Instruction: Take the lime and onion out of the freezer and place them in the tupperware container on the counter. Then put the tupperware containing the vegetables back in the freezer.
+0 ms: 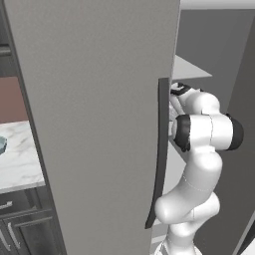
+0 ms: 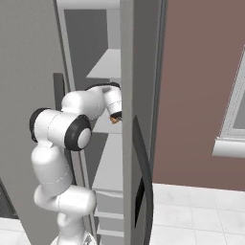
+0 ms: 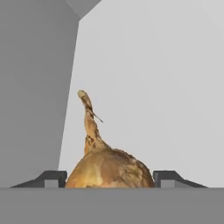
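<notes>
Picking the orange-brown, papery-skinned onion (image 3: 109, 169) off the pale grey freezer shelf (image 3: 166, 87). End effector (image 3: 110, 178) spread astride it, apparently not yet pinching. Next: close firmly, lift, withdraw toward the marble surface (image 1: 17, 159).

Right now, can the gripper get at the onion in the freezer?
Probably yes: the onion sits right between the gripper's jaws inside the freezer, with nothing between them.

No text, label, brand, number or sign can be read on anything here.
</notes>
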You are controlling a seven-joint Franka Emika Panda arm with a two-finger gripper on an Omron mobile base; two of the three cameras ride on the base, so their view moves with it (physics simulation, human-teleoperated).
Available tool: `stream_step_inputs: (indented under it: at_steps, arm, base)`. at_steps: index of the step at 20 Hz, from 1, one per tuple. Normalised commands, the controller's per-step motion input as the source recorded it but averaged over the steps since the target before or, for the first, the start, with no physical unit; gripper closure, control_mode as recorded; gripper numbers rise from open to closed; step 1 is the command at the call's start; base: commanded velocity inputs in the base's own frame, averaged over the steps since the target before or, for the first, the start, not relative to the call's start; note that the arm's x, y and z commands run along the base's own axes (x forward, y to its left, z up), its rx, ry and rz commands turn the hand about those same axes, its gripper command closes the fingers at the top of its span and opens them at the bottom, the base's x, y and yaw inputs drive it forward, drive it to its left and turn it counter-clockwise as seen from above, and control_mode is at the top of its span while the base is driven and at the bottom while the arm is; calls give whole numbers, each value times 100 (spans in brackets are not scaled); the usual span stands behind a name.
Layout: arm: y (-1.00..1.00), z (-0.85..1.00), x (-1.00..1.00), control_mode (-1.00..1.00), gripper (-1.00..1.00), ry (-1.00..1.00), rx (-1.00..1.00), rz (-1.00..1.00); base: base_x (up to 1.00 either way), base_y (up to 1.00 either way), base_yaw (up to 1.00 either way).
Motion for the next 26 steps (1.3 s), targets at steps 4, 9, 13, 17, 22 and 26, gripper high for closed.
stream_step_inputs:
  at_steps: [4,9,13,17,22,26]
  arm:
    - [17,-26,-24,-100,100,2,0,5]
    - [0,-15,-7,-100,100,1,0,1]
    - [-18,-8,-18,-100,100,-5,-2,0]
    - [-4,-1,-88,-100,100,-29,-10,-1]
    - [0,10,-99,-100,100,-21,-6,-6]
    - [6,60,-86,-100,100,-9,-9,-5]
  base:
    - [0,0,0]
    - [0,0,0]
    - [0,0,0]
    - [0,0,0]
    - [0,0,0]
    - [0,0,0]
